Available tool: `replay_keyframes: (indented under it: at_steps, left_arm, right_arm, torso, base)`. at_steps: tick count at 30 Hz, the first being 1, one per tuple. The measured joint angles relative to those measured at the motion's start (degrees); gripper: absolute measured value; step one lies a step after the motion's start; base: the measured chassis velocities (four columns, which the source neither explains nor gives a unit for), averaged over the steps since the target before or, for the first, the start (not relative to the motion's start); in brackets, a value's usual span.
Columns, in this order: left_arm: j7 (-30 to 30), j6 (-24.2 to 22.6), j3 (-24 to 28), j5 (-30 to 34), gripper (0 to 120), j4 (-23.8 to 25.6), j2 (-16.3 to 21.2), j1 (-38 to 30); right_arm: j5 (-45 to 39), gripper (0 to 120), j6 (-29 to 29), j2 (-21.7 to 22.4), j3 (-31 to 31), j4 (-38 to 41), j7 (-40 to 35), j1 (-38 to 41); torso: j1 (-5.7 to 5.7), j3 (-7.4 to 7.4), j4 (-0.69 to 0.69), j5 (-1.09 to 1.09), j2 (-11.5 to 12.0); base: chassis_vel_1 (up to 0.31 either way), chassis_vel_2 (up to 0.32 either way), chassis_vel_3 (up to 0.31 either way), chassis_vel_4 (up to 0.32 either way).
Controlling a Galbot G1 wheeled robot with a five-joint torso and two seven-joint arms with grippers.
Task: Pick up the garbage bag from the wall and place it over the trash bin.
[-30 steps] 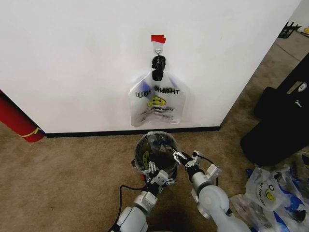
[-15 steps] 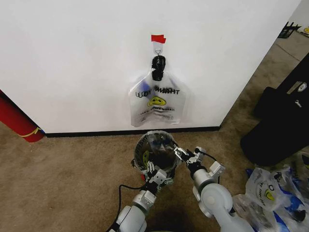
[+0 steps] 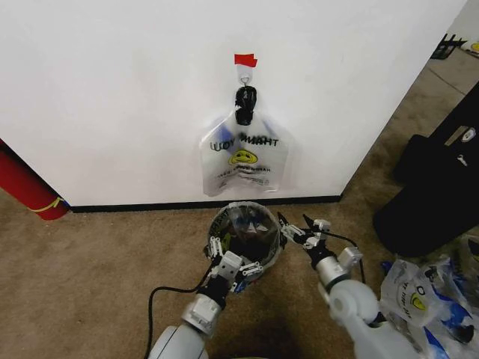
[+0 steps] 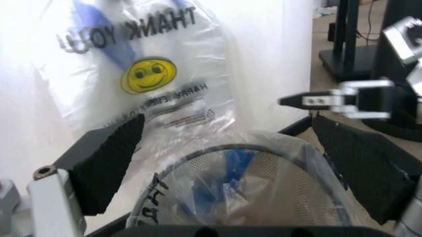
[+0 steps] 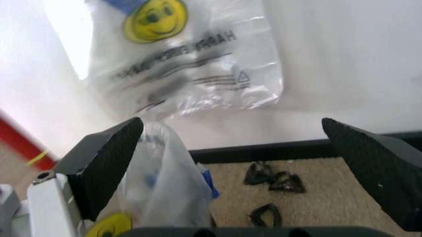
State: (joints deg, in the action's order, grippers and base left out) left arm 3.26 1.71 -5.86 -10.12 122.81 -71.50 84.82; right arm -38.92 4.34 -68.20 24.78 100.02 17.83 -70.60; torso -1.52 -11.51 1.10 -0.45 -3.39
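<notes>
Thin see-through garbage bag [image 3: 245, 228] is seen draped in the trash bin [image 3: 263, 258] near the wall [image 3: 112, 97]. Both the left end effector [image 3: 227, 263] and right end effector [image 3: 297, 228] are spread empty beside its rim. Being flimsy and slippery, it is probably best pinched at the rim edge.

Both arms reaching forward and down, elbows low, wrists angled toward each other. Left tool [image 3: 228, 262] forward of its grey forearm, fingers [image 4: 102, 160] spread wide, nothing between them. Right tool [image 3: 303, 228] lower and farther forward, jaws parted too, dark pads [image 5: 105, 165] well apart, nothing gripped. Cable trailing beside the left forearm. Tools near each other, not touching.
</notes>
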Motion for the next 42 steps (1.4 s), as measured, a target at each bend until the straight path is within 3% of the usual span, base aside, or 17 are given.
replay_keyframes:
  at_steps: [2, 3, 8, 10, 13, 20, 31, 42]
  left_arm:
    - [0.14, 0.02, -0.09, 0.17, 100, 0.17, 0.0, 0.16]
    - [0.3, 0.07, -0.19, 0.37, 100, 0.49, 0.0, 0.53]
    - [0.38, 0.31, -0.12, 0.41, 100, 0.6, -0.05, 1.39]
    - [0.38, 0.33, -0.1, 0.41, 100, 0.52, -0.09, 1.41]
    - [0.45, 0.37, -0.06, 0.29, 100, -0.19, -0.25, 1.51]
    - [0.51, 0.37, -0.01, 0.13, 100, -0.66, -0.39, 1.68]
    - [0.54, 0.34, -0.14, 0.32, 100, -1.72, -0.71, 0.75]
    - [0.67, -0.12, -0.68, 2.45, 100, -2.49, -0.35, -1.65]
  right_arm:
    - [0.11, 100, -0.33, 0.19, 1.02, -1.37, 3.15, 0.25]
    - [0.2, 100, -1.98, 0.45, 2.75, -4.15, 9.19, 0.78]
    - [2.65, 100, -9.56, 0.37, 6.8, -13.71, 25.78, 2.77]
    - [2.95, 100, -10.36, 0.31, 7.33, -14.8, 28.11, 3.01]
    - [4.15, 100, -12.55, 0.07, 10.73, -19.75, 42.03, 4.17]
    - [6.32, 100, -13.06, 0.72, 12.94, -26.86, 54.1, 7.19]
    - [7.8, 97, -12.33, -1.47, 8.24, -30.61, 58.77, 11.55]
    - [8.38, 55, -12.19, -2.6, 7.17, -33.41, 59.0, 13.97]
  torso:
    - [0.0, 0.0, 0.01, 0.0, 0.0]
    - [0.0, 0.0, 0.02, 0.0, 0.0]
    - [0.0, 0.0, 0.01, 0.0, 0.0]
    - [0.0, 0.0, 0.0, 0.01, 0.0]
    - [0.0, 0.0, 0.01, 0.01, 0.0]
    - [0.0, 0.0, 0.01, 0.01, 0.0]
    - [0.0, 0.0, 0.0, -0.02, 0.0]
    - [0.0, 0.0, 0.0, -0.01, 0.0]
  base:
    - [0.0, 0.0, 0.0, 0.0]
    - [0.0, 0.0, 0.0, 0.0]
    - [0.0, 0.0, 0.0, 0.0]
    - [0.0, 0.0, 0.0, 0.0]
    - [0.0, 0.0, 0.0, 0.0]
    - [0.0, 0.0, 0.0, 0.0]
    - [0.0, 0.0, 0.0, 0.0]
    - [0.0, 0.0, 0.0, 0.0]
